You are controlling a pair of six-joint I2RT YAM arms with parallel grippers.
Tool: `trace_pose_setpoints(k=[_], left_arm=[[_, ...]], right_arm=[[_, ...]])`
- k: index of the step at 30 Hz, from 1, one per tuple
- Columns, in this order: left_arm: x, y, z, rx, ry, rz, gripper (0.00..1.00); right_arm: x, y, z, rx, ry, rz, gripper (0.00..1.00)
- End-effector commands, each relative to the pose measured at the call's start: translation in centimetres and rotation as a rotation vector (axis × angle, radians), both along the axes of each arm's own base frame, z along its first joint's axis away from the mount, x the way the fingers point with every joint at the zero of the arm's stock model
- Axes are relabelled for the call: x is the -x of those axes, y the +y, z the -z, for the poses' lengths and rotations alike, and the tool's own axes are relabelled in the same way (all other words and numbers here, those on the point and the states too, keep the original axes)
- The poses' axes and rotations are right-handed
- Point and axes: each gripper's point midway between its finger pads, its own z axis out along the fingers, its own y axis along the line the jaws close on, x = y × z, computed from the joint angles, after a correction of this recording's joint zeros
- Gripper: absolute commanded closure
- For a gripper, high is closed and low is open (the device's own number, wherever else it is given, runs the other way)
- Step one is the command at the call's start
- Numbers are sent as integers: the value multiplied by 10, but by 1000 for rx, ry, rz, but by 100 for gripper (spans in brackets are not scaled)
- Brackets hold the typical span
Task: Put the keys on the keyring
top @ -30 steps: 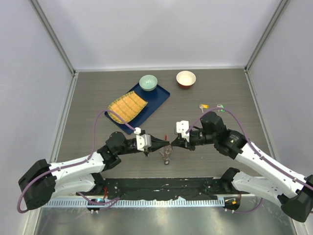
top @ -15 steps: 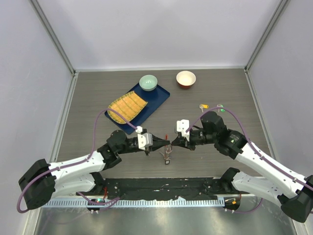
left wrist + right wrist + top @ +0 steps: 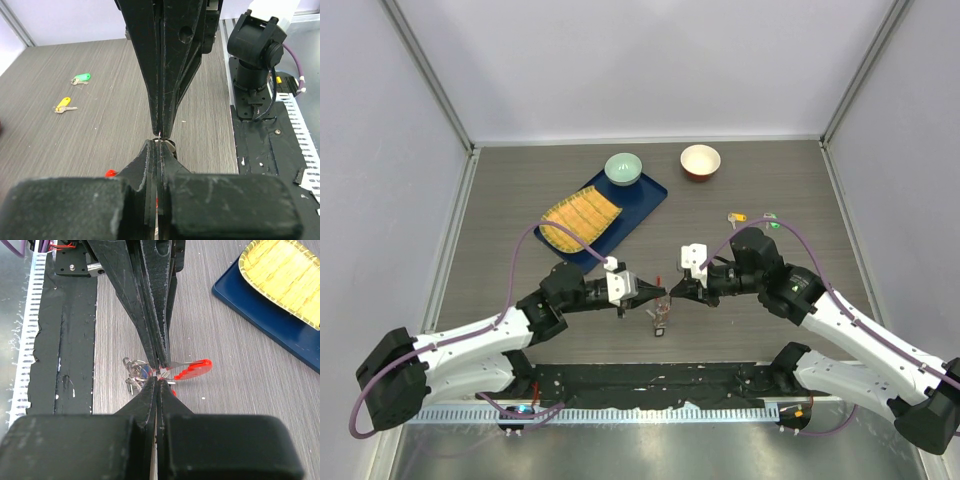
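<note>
Left gripper and right gripper, tip to tip, both clamp the keyring; ring-holding step. Next move likely frees one gripper to fetch yellow key or green key off table.

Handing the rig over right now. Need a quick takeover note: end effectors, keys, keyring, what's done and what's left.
Left end effector: shut, pinching the keyring at its silver ring.
Right end effector: shut, pinching the same spot from the opposite side, tips nearly meeting.
The keyring is held between the two tips. Its red tag sticks out one side and the silver bunch hangs on the other.
The yellow key and green key lie loose on the table, side by side, away from the keyring. I can't pick out the black key.
Done: both end effectors grip the keyring.
Left: thread on the yellow key and green key.
</note>
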Motion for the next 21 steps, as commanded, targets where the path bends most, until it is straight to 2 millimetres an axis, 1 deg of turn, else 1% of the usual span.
trace_pose_setpoints(k=[1, 5, 7, 8, 11, 18, 21], left_arm=[[-5, -2, -12, 0, -26, -8, 100], [-7, -2, -16, 14, -25, -21, 100], [-7, -3, -20, 33, -19, -21, 100], [-7, -3, -26, 53, -22, -25, 100], [-9, -3, -31, 86, 8, -40, 100], [-28, 2, -44, 147, 98, -172, 100], [-33, 4, -44, 152, 137, -211, 100]], right_arm=[[-1, 11, -34, -102, -60, -31, 99], [2, 12, -31, -100, -44, -48, 99], [2, 13, -29, -95, -37, -53, 99], [3, 14, -29, -96, -31, -59, 99], [4, 15, -26, -89, -25, -69, 99], [4, 13, -22, -77, -36, -72, 99], [3, 12, -21, -73, -41, -72, 99]])
